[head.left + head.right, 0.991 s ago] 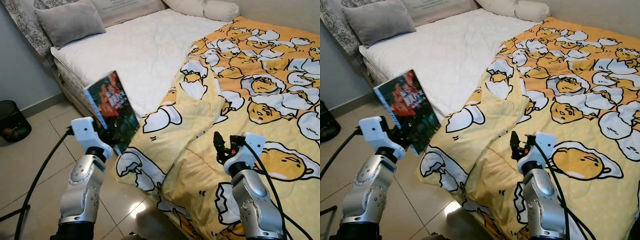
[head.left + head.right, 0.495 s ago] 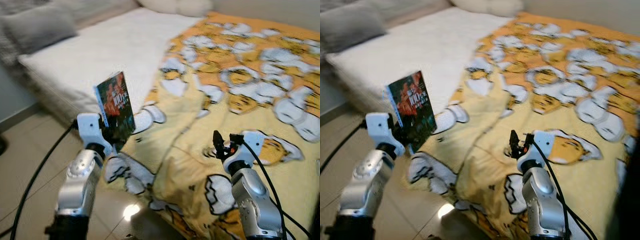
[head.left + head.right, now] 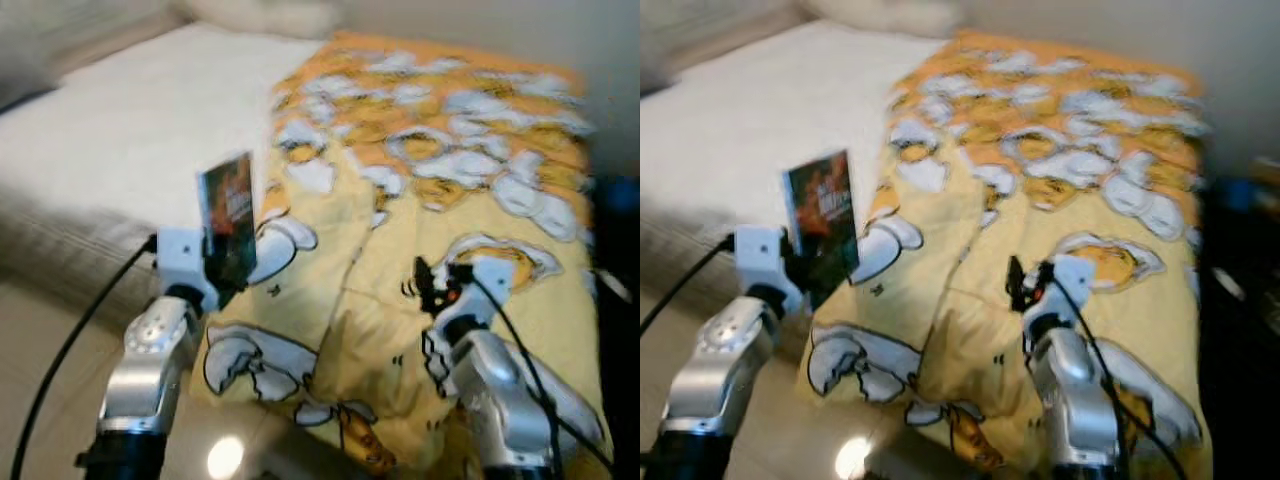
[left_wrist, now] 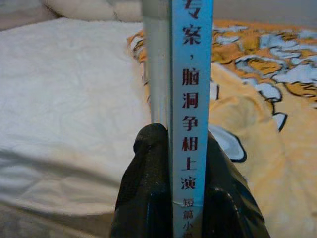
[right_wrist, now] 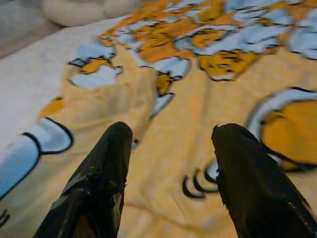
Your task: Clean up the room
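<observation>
Yellow, soft quilted blanket (image 3: 450,200) printed with white-and-orange egg cartoons is spread over the bed, its near edge bunched into folds and hanging toward the pale glossy tiled floor (image 3: 40,400). A white, finely wrinkled bed sheet (image 3: 110,150) is seen beside it, with pale pillows (image 3: 265,15) at the far end. Head views are blurred.

A thin paperback book with a dark, red-pictured cover and light blue spine (image 4: 190,99) is held upright above the bed's near edge, over the border between sheet and blanket. Red Chinese characters are printed down the spine; the back cover is seen as a grey strip beside it.

The left gripper (image 4: 173,163) is raised on a bent silver arm, its two matte black fingers (image 4: 148,178) clamped on the book's lower end, one on each cover.

The right gripper (image 5: 171,163) is held over the blanket, its black textured fingers (image 5: 106,168) spread apart, nothing between them.
</observation>
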Robot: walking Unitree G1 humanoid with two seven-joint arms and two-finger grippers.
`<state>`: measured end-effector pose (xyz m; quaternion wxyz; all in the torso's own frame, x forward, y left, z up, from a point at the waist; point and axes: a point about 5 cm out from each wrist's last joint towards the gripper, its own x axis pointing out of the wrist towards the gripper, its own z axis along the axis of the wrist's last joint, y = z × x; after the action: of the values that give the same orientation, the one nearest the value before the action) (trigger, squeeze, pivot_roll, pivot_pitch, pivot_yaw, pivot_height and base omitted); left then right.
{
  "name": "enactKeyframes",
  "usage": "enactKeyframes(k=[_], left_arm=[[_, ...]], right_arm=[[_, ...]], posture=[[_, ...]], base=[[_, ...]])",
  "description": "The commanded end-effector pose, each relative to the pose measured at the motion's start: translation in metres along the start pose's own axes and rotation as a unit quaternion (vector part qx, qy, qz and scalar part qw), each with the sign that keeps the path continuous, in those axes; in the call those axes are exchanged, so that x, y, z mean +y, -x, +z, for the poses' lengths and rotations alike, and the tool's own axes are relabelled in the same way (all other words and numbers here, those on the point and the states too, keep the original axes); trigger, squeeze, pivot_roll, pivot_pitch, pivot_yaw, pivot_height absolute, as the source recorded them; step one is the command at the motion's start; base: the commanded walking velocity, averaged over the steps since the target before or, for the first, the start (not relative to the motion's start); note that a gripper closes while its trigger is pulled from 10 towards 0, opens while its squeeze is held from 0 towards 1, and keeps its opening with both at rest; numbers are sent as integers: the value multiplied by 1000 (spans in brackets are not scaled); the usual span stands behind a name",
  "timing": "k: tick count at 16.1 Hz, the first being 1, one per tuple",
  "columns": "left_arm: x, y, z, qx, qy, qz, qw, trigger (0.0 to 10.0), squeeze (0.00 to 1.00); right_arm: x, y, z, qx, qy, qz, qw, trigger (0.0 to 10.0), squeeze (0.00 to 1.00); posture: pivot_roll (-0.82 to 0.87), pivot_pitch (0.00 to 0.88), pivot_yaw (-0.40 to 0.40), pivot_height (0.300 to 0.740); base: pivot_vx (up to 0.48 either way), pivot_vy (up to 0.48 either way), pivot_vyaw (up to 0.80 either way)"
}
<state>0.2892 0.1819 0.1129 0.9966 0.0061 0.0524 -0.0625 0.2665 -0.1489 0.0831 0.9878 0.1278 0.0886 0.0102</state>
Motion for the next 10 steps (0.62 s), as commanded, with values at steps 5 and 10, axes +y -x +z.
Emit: enactKeyframes(k=[5, 10], left_arm=[[-8, -2, 13, -17, -8, -13, 1000, 10000, 0], [-10, -3, 14, -11, -21, -20, 1000, 10000, 0]], right_arm=[[-9, 0, 2, 3, 12, -18, 1000, 10000, 0], [-9, 0, 1, 4, 14, -21, 1000, 10000, 0]], posture=[[-38, 0, 39, 740], [-38, 0, 46, 740]], base=[[0, 428, -800], [0, 431, -755]])
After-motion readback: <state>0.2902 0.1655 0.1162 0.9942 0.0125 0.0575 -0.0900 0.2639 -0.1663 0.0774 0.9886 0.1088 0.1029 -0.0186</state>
